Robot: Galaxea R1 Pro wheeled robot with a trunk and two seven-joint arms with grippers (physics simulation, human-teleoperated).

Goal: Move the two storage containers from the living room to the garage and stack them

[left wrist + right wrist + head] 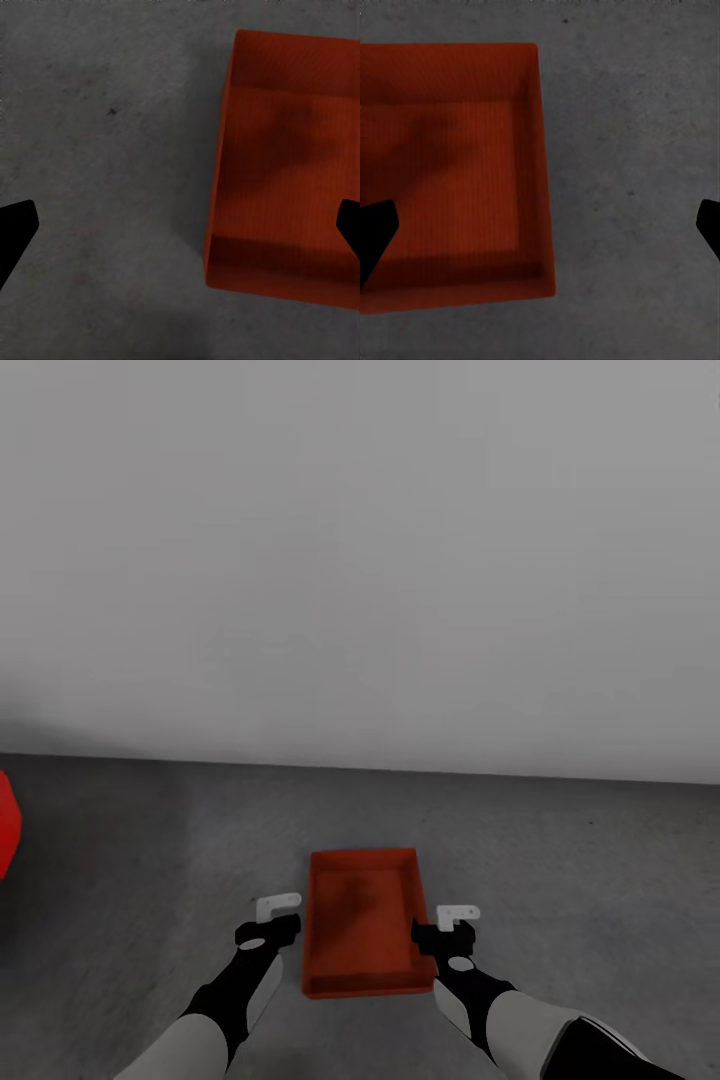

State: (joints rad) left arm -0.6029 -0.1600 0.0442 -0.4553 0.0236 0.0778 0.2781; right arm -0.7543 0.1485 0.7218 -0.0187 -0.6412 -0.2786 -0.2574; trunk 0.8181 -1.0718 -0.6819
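**A:** Where does the box [362,922] sit right now?

**B:** On the grey concrete floor [580,880], between the two grippers. The left gripper [272,920] is just beside its left wall, the right gripper [447,926] just beside its right wall. Both sets of jaws are spread wide and hold nothing; in each wrist view the dark fingertips stand far apart, one over the box, the other over bare floor.

**A:** So each set of jaws straddles a side wall?

**B:** It looks so. I'd judge the box is resting freely, either just put down or about to be picked up. To lift it well, keep each wall centred in its jaws and close both evenly, since thin walls could flex or slip.

**A:** How does the box look?

**B:** Orange-red, rectangular, no lid, thin plain walls, empty inside with soft arm shadows across its bottom. It lies square to the pale wall [360,560]. Something red [6,825] shows at the far left edge.
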